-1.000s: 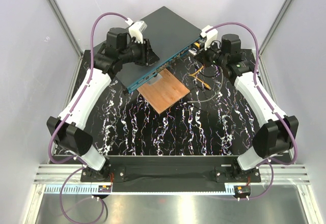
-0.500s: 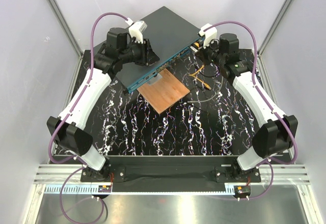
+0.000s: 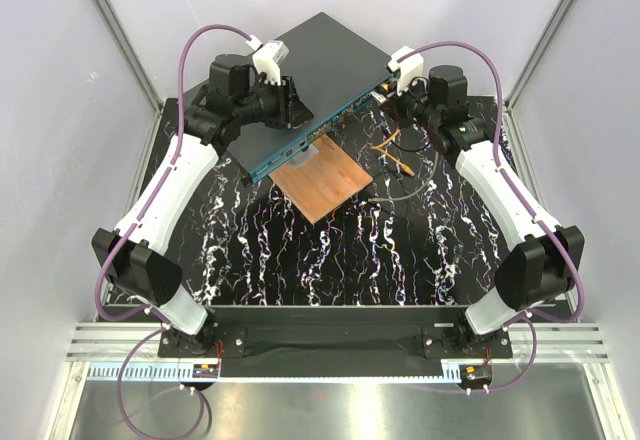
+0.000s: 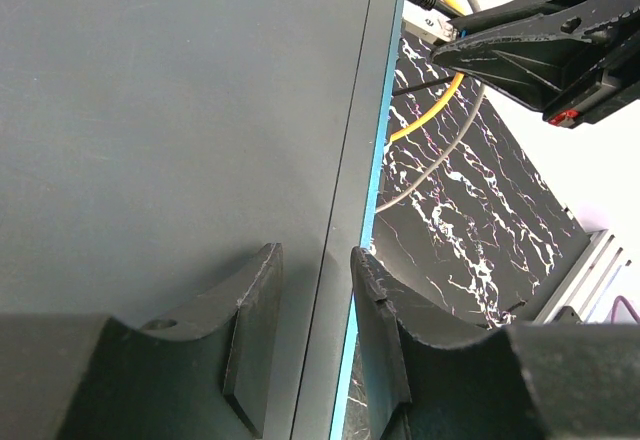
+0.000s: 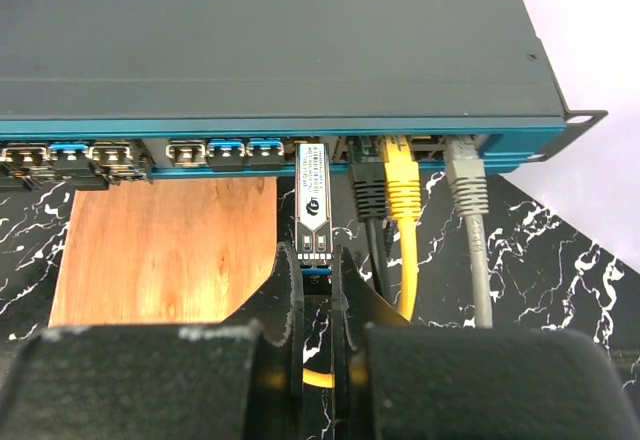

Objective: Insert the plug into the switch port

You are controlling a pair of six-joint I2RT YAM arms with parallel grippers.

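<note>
The switch is a wide, flat, dark box [image 3: 320, 65] with a teal front face [image 5: 250, 126] lined with small square ports. My right gripper [image 5: 313, 262] is shut on the rear end of the plug [image 5: 312, 195], a slim silver module. The plug's front end is in the mouth of a port [image 5: 312, 146], just left of a black cable plug. In the top view the right gripper [image 3: 395, 95] is at the switch's right front corner. My left gripper [image 4: 315, 290] is partly open, its fingers resting on the switch's top by the front edge [image 3: 290, 103].
A copper-brown square plate [image 3: 322, 180] lies on the black marbled table in front of the switch. Black [image 5: 368, 195], yellow [image 5: 402, 185] and grey [image 5: 467, 185] cables are plugged in right of the plug. Loose cable lies on the table [image 3: 400, 155].
My right gripper has moved up and left, toward the switch's front face, with the plug in it. The left arm has not moved.
</note>
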